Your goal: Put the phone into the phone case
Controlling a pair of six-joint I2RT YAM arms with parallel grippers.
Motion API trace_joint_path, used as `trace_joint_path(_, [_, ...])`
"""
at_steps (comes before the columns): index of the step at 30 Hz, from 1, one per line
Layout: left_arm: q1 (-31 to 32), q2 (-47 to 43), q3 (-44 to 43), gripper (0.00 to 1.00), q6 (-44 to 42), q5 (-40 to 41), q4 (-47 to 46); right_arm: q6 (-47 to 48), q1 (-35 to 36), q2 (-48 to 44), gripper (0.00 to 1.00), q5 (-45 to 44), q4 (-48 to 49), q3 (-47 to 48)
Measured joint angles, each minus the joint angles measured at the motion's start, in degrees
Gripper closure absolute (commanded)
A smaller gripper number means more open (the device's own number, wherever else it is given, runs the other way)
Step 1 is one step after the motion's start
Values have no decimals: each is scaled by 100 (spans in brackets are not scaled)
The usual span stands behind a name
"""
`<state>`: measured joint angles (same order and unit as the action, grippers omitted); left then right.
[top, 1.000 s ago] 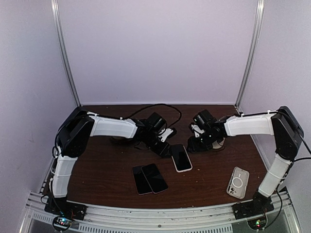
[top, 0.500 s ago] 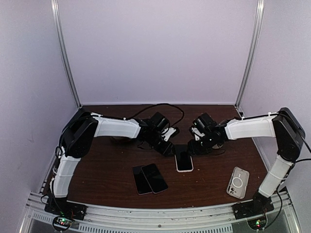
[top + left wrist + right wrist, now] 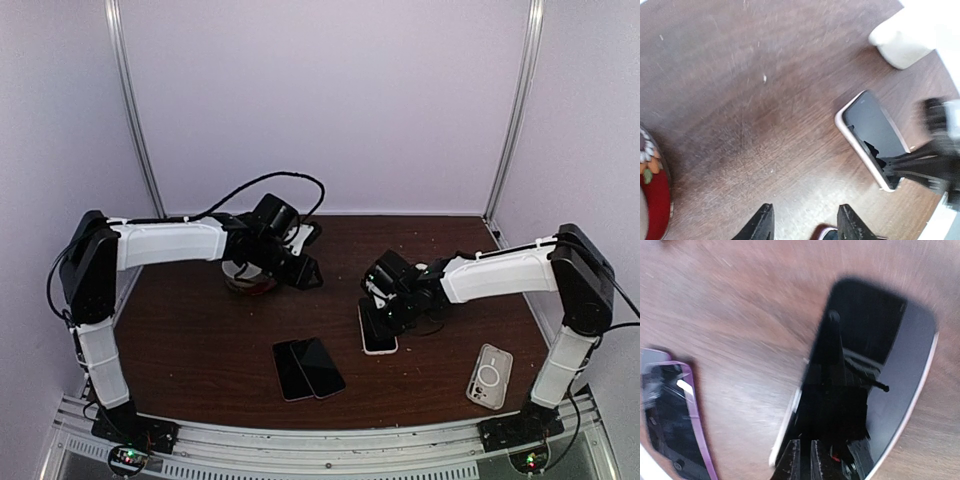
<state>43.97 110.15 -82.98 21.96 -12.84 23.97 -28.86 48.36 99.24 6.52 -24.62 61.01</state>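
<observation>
dark wood desk (image 3: 200, 340) carries the phone (image 3: 377, 332), screen up. the case (image 3: 490, 376) lies well apart from the phone, toward the right arm's base. the right hand (image 3: 803, 460) hangs over the phone with its fingers pinched almost together, gripping nothing i can make out. the left hand (image 3: 805, 227) is open and empty, well away from the phone. for a good lift, open wider, straddle the phone's long edges and close squarely.

A dark wooden table (image 3: 200, 340) is filling the middle, light falling on its scratched grain. Pale lilac walls (image 3: 320, 100) are enclosing it from 9 through 12 to 3 o'clock, metal posts (image 3: 135, 110) rising at 10 and 2. A ridged rail (image 3: 330, 445) is running along 6 o'clock.
</observation>
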Motion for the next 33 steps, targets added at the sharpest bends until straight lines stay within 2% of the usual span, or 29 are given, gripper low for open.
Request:
trace_joint_path(8, [109, -310, 109, 52, -90, 37, 203, -216, 35, 330, 93, -212, -157, 96])
trace_joint_path(11, [109, -315, 111, 52, -199, 26, 446, -160, 79, 361, 80, -625, -820, 339])
trace_joint_path(12, [109, -321, 111, 52, -264, 24, 520, -131, 79, 365, 73, -767, -1064, 415])
trace_joint_path(13, [109, -339, 111, 52, -334, 28, 610, -83, 79, 365, 57, -925, -1335, 514])
trace_joint_path(14, [103, -367, 111, 51, -415, 39, 710, -68, 83, 363, 37, -1054, -1561, 627])
trace_joint_path(15, [94, -411, 111, 51, -496, 59, 796, -11, 92, 354, 11, -1207, -1768, 767])
trace_joint_path(16, [87, -444, 111, 49, -546, 79, 841, 13, 92, 323, 2, -1353, -1912, 918])
trace_joint_path(23, [-94, -857, 188, 42, -767, 310, 890, -162, 94, 46, 0, -1779, -1939, 1340])
trace_joint_path(33, [-122, -986, 393, 39, -907, 442, 920, -669, 94, 1335, 0, -1639, -1692, 1729])
